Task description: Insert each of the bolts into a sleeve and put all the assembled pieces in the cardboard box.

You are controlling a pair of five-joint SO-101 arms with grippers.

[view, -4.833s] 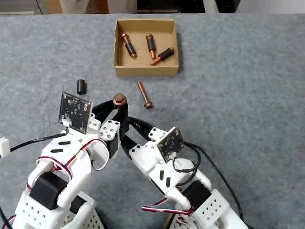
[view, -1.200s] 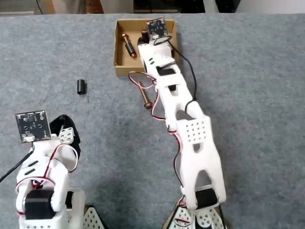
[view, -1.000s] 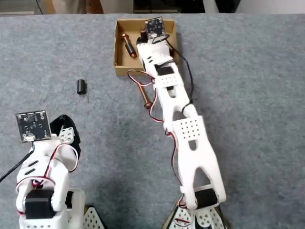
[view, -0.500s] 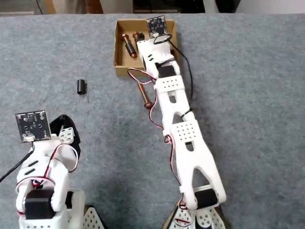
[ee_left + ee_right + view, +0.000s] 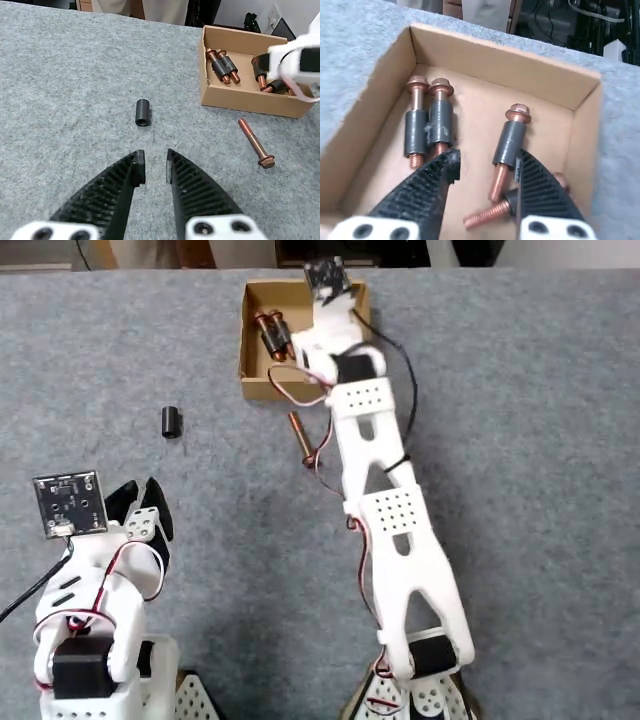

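The left gripper is held fairly high over the grey table, close to its own base. Its jaws are parted by a narrow gap, and nothing is gripped between them. In the high view the left gripper is seen well apart from every task piece.

Ahead of it, a loose black sleeve lies on its side on the table. A bare copper bolt lies farther on, just before the cardboard box. In the high view the sleeve and the bolt are seen well apart, and the bolt lies beside the outstretched right arm.

In the high view much of the box is covered by that arm, and two assembled pieces are seen in its left part. In the right wrist view the box floor is laid out more fully. The right gripper is held over the box, released and empty. Two sleeved bolts lie side by side and touching. A third lies apart from them, and a fourth is partly hidden behind a finger.
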